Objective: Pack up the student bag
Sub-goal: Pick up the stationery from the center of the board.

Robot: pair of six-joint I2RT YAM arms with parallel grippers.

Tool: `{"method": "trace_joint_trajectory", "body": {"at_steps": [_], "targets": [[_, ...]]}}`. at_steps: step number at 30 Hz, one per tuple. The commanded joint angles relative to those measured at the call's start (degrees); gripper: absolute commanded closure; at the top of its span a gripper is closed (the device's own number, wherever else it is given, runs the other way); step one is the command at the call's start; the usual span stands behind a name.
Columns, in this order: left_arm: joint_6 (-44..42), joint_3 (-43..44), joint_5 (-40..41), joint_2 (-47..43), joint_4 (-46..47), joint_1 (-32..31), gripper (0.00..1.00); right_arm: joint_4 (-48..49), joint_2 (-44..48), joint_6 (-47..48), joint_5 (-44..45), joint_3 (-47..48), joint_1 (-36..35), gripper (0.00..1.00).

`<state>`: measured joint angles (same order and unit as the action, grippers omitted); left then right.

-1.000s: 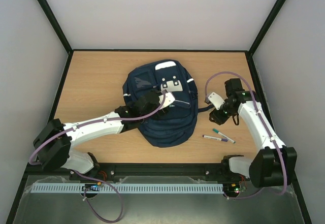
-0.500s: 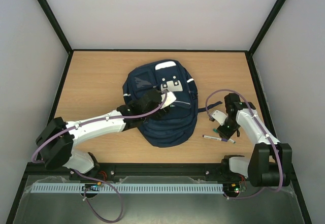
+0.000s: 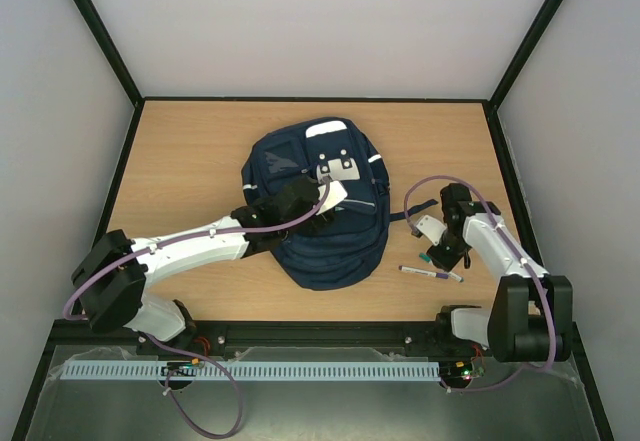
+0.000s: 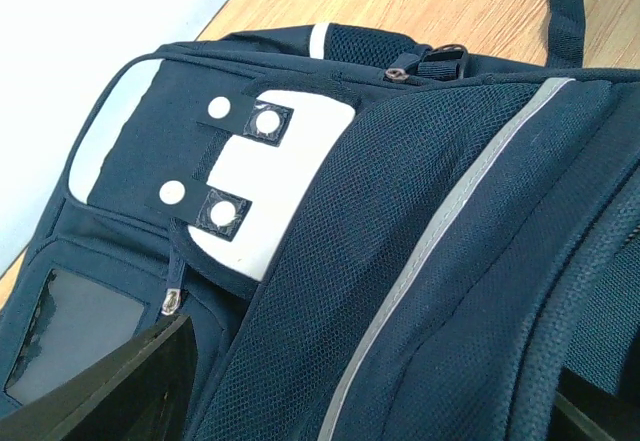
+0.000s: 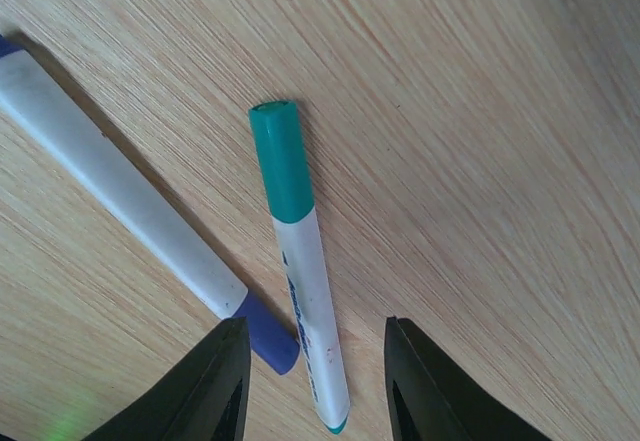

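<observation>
The student bag (image 3: 320, 246) lies flat in the middle of the table, navy with grey stripes and a white buckle patch. My left gripper (image 3: 328, 199) rests near its middle. In the left wrist view it (image 4: 370, 376) stands open, wide apart, with the bag's mesh panel (image 4: 400, 211) bulging between the fingers. My right gripper (image 3: 433, 258) is down at the table right of the bag. It (image 5: 318, 386) is open, astride the lower end of a green-capped pen (image 5: 300, 261), with a gap on both sides. A purple-capped pen (image 5: 130, 211) lies just left of it.
Both pens (image 3: 430, 272) lie on the bare wood right of the bag's lower corner. A bag strap (image 3: 400, 217) trails toward the right arm. A black rail edges the table, with white walls beyond it.
The right gripper has come down and toward the near edge, over the pens, and its jaws have narrowed around the green pen. The left arm and the bag have stayed put.
</observation>
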<state>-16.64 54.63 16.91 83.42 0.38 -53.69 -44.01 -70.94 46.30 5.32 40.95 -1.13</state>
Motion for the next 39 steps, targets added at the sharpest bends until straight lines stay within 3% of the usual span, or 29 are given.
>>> {"method": "trace_joint_trajectory", "body": {"at_steps": [1, 24, 39], "targets": [[0.82, 2.51, 0.38, 0.42, 0.74, 0.08, 0.27, 0.89, -0.9, 0.6, 1.99, -2.9, 0.16, 0.61], [0.11, 2.78, 0.69, 0.78, -0.19, -0.55, 0.27, 4.99, -3.12, -0.12, 4.85, -6.21, 0.16, 0.62], [-0.23, 2.82, 1.13, 1.09, -0.39, -1.01, 0.27, 2.22, -7.18, -3.19, -3.54, -3.15, 0.16, 0.89]]}}
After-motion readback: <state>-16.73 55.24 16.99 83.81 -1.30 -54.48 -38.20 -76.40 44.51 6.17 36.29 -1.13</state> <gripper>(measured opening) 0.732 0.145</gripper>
